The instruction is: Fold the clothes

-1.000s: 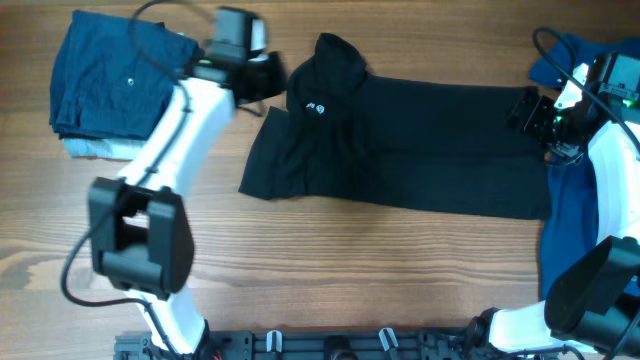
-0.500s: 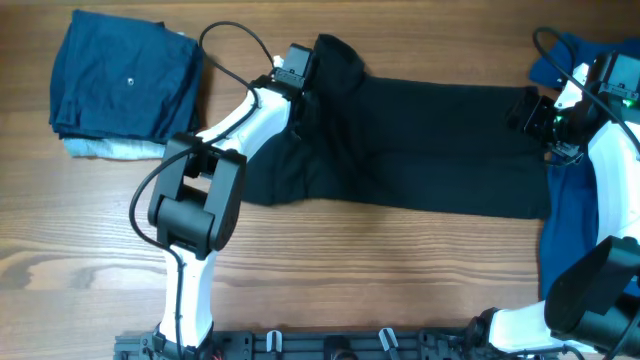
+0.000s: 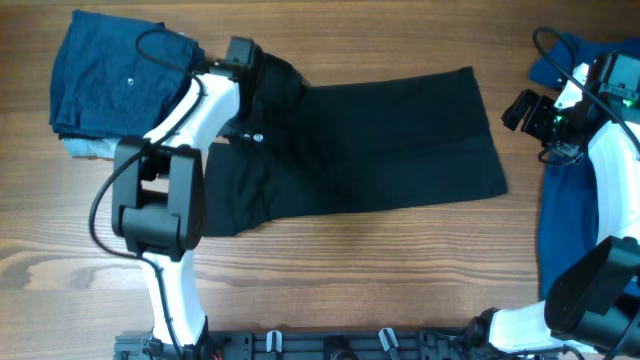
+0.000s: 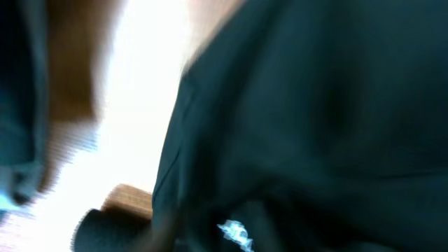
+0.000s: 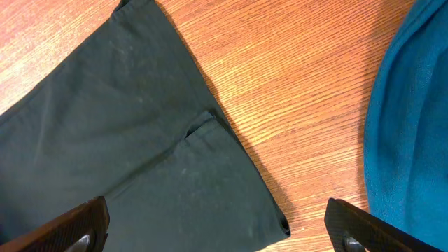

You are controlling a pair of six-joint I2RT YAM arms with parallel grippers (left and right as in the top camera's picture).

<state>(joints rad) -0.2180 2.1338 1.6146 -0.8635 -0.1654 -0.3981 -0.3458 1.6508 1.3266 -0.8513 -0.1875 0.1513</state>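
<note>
A wooden table (image 3: 400, 270) filled the overhead view, and across its middle lay the black polo shirt (image 3: 380, 140). It was spread mostly flat, its hem end reaching toward the right and its collar end bunched at the upper left. Part of the shirt ran down toward the table's near side, beneath the left arm (image 3: 185, 110).

Along the right edge lay a bright blue shirt (image 3: 570, 230), partly under the right arm (image 3: 610, 150) and separated from the black shirt by a strip of bare wood. At the far left sat a folded navy garment (image 3: 110, 80) with a pale blue garment (image 3: 95, 150) showing beneath its near edge, both just beside the left arm.

The left gripper (image 3: 250, 60) sat over the bunched collar. Whether its jaws were parted or had hold of the cloth could not be told, as its own camera gave only a blur of dark fabric.

The right gripper (image 3: 522, 108) hung just off the shirt's right edge, its jaws spread wide and holding nothing. Its fingers (image 5: 77, 224) stood far apart in the wrist view, with the hem corner and bare wood below.

Smallest of all was the white logo (image 3: 258, 137), which showed on the shirt beside the left arm.
</note>
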